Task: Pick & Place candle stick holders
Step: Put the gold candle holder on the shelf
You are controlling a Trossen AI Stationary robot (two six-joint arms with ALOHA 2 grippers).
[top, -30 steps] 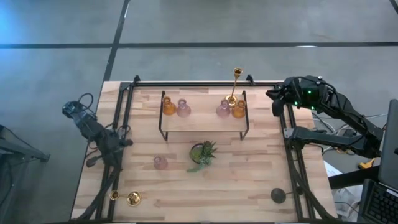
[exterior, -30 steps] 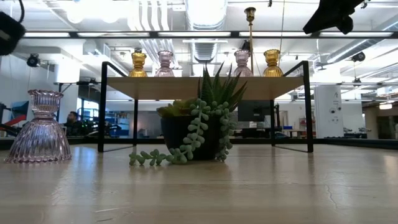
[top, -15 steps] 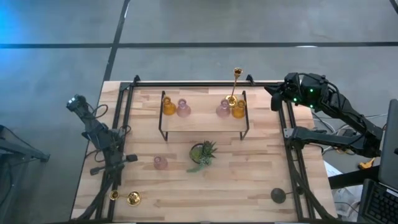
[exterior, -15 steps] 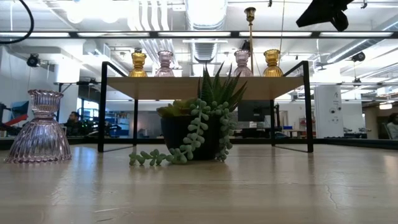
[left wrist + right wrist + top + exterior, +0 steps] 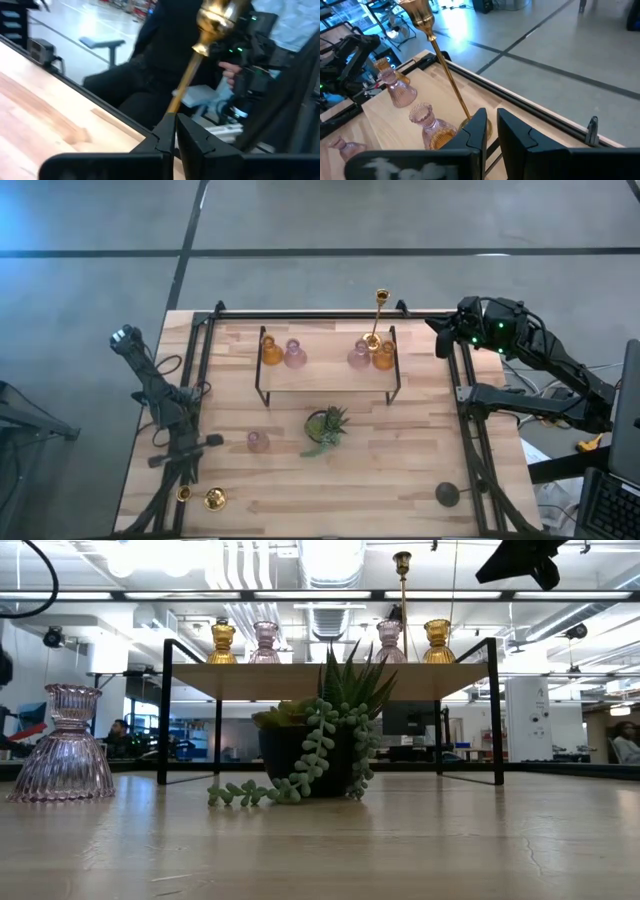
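— Gold stick (image 5: 378, 318): where?

— Upright on the shelf (image 5: 325, 376), toward its right end, base just behind a pink glass holder (image 5: 359, 356) and an amber glass holder (image 5: 384, 357). At the shelf's left end, a second amber holder (image 5: 271, 350) beside a second pink holder (image 5: 294, 354). Shelf itself along the far edge of the table (image 5: 420, 450).

— And on the bare wood?

— Third pink holder (image 5: 258, 441) near the middle, just left of the potted plant (image 5: 326, 425). Second gold stick (image 5: 213, 499) at the front left corner; upright or lying, cannot tell. Black stick (image 5: 446, 494) near the front right corner.

— End effectors?

— Right end effector (image 5: 438, 332) raised beyond the far right corner, facing the shelf, fingers drawn together, clamped on nothing, well apart from the gold stick. Left end effector (image 5: 175, 122) over the table's left side, near the front, fingers likewise together with only a thin slit between, empty, pointed toward the gold stick at the front left corner.
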